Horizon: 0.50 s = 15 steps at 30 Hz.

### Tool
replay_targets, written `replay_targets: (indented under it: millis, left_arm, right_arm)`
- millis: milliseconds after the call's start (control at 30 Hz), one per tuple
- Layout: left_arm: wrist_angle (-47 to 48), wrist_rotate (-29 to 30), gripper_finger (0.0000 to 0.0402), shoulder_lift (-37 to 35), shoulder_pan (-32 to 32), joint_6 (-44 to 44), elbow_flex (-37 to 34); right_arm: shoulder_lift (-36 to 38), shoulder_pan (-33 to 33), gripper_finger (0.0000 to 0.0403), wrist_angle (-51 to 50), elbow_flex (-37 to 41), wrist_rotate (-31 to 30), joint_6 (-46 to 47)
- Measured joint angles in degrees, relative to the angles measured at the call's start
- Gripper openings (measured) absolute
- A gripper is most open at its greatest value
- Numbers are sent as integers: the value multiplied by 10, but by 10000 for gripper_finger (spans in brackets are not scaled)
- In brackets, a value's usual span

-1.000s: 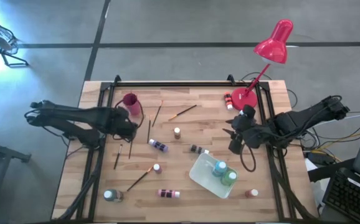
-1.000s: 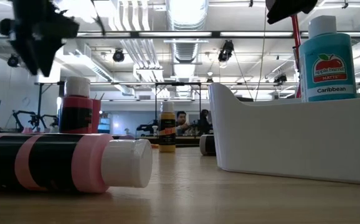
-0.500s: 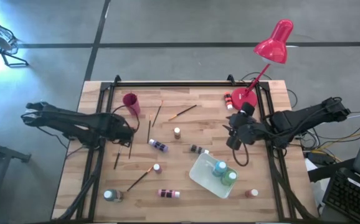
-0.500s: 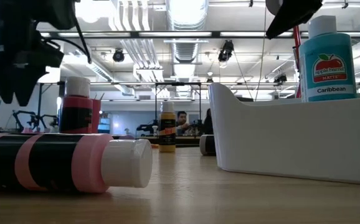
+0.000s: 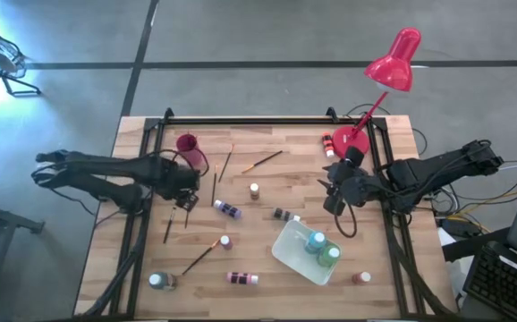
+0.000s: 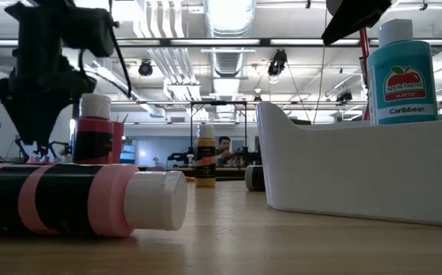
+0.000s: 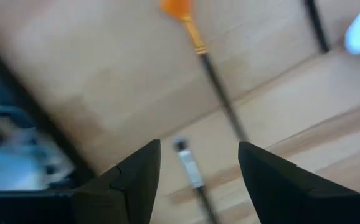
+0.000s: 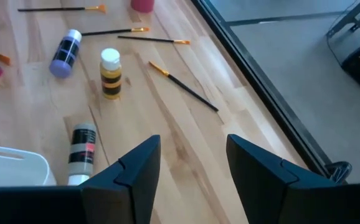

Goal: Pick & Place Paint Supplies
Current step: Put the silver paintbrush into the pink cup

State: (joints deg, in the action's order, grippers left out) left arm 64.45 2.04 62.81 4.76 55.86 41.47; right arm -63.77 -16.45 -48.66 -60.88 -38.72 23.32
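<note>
Wooden table (image 5: pixel 267 143) holds scattered paint supplies. Left gripper (image 5: pixel 185 199) is low over the left side of the table, just above a short dark paintbrush (image 5: pixel 188 216); in the left wrist view its fingers (image 7: pixel 136 180) stand apart with a silver-ferruled brush (image 7: pixel 189 171) lying on the wood between them, not yet gripped. A second brush with an orange end (image 7: pixel 198 46) lies just past it in that view. Right gripper (image 5: pixel 332 200) hovers over the right part of the table, near the red desk lamp (image 5: pixel 379 85); its fingers (image 8: pixel 136 168) are parted, nothing between them.

White tray (image 5: pixel 287 252) sits front right with a teal bottle (image 5: pixel 316 240) and a green bottle (image 5: pixel 331 255) standing in it. Loose on the table: a purple bottle (image 5: pixel 227 210) lying down, a brown bottle (image 5: pixel 255 190) upright mid-table, a dark bottle (image 5: pixel 283 215) lying near the tray, a pink-and-black bottle (image 5: pixel 241 278) lying at the front, a teal bottle (image 5: pixel 157 281) front left, a red bottle (image 5: pixel 360 278) front right. A pink cup (image 5: pixel 188 148) stands back left. More brushes: two (image 5: pixel 225 164) by the cup, one (image 5: pixel 263 161) mid-back, one with an orange tip (image 5: pixel 201 255) at the front.
</note>
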Motion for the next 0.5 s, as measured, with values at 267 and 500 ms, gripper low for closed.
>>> replay_targets:
  millis: [267,500]
  left_arm:
    - [-32,-24,220,2,8,65,-77]
    - [-66,-41,220,5,8,77,-105]
  right_arm:
    - [0,0,158,-5,0,5,-12]
    - [0,0,148,-5,0,8,-15]
